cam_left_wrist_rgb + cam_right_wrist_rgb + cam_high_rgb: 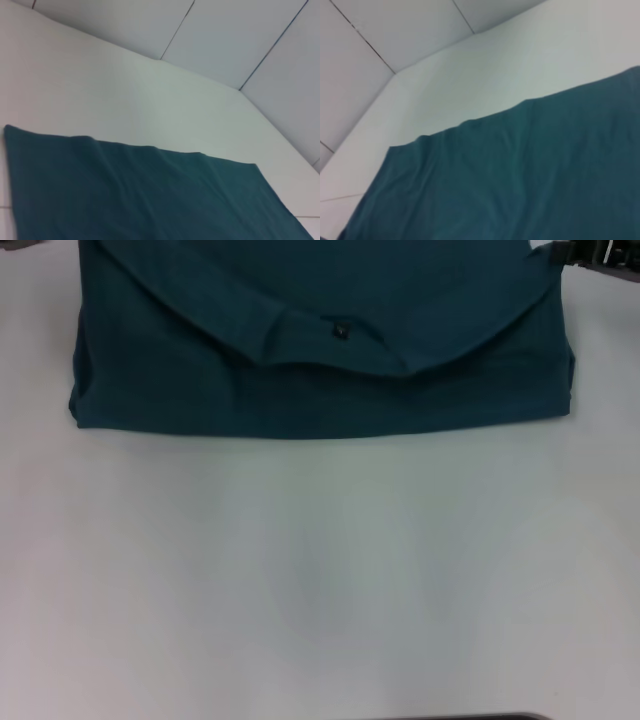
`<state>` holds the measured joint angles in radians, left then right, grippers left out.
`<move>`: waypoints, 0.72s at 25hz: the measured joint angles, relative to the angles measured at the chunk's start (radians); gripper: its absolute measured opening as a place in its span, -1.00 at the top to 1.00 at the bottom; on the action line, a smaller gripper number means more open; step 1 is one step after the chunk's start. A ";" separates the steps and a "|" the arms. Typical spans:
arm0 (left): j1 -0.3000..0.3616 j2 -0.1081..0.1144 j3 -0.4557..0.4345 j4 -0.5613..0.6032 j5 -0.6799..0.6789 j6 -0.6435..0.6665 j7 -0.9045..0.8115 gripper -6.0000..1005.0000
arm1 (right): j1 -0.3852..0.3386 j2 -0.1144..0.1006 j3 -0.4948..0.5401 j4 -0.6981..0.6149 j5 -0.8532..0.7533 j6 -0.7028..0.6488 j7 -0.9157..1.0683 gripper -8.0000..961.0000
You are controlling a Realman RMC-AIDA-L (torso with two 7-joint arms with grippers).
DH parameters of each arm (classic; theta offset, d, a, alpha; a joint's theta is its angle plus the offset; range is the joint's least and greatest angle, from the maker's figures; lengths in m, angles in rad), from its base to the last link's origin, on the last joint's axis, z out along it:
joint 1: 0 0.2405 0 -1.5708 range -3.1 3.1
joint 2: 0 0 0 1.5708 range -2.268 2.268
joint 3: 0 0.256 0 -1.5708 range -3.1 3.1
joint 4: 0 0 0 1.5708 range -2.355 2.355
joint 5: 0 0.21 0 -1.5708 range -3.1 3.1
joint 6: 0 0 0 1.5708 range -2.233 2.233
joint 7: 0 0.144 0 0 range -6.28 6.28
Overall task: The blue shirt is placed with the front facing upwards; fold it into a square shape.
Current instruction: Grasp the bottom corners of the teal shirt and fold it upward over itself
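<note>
The shirt (320, 390) is being folded on the table (320, 580), at its far side. The collar label (341, 329) sits near the shirt's middle. Part of the right arm (595, 255) shows just beyond the shirt's far right corner.

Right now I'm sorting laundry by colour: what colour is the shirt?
Dark teal-blue, plain on the visible side; the shirt shows best in the head view.

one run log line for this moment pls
blue shirt: being folded, collar flap on top, label showing | table: shirt at far side | right gripper: by shirt's far right corner
</note>
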<state>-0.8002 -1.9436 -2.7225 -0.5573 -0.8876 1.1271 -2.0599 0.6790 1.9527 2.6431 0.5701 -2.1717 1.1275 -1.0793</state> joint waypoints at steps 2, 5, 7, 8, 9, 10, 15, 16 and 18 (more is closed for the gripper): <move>0.005 -0.006 -0.001 0.008 0.000 -0.014 0.005 0.97 | 0.001 0.002 -0.004 -0.022 0.000 -0.033 -0.012 0.88; 0.015 -0.016 0.001 0.009 0.000 -0.030 0.007 0.97 | 0.003 0.005 -0.005 -0.050 0.000 -0.074 -0.033 0.88; 0.021 -0.023 0.002 0.009 0.000 -0.041 0.009 0.97 | 0.004 0.009 -0.006 -0.068 0.000 -0.102 -0.046 0.88; 0.024 -0.025 0.001 0.009 0.000 -0.043 0.010 0.96 | 0.005 0.011 -0.006 -0.073 0.000 -0.112 -0.050 0.88; 0.025 -0.027 0.001 0.009 0.000 -0.044 0.011 0.95 | 0.005 0.013 -0.007 -0.079 0.000 -0.119 -0.053 0.88; 0.027 -0.030 -0.001 0.010 0.000 -0.044 0.014 0.93 | 0.006 0.014 -0.008 -0.084 0.000 -0.129 -0.057 0.88; 0.035 -0.043 0.001 0.009 0.000 -0.053 0.018 0.87 | 0.006 0.023 -0.008 -0.097 0.000 -0.150 -0.062 0.87; 0.037 -0.046 0.002 0.007 0.000 -0.054 0.018 0.86 | 0.006 0.024 -0.008 -0.098 0.000 -0.151 -0.062 0.87; 0.043 -0.053 0.004 -0.001 0.000 -0.056 0.018 0.83 | 0.008 0.027 -0.012 -0.098 -0.001 -0.155 -0.062 0.87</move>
<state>-0.7572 -1.9965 -2.7184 -0.5583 -0.8875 1.0715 -2.0418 0.6865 1.9798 2.6313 0.4718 -2.1727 0.9723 -1.1418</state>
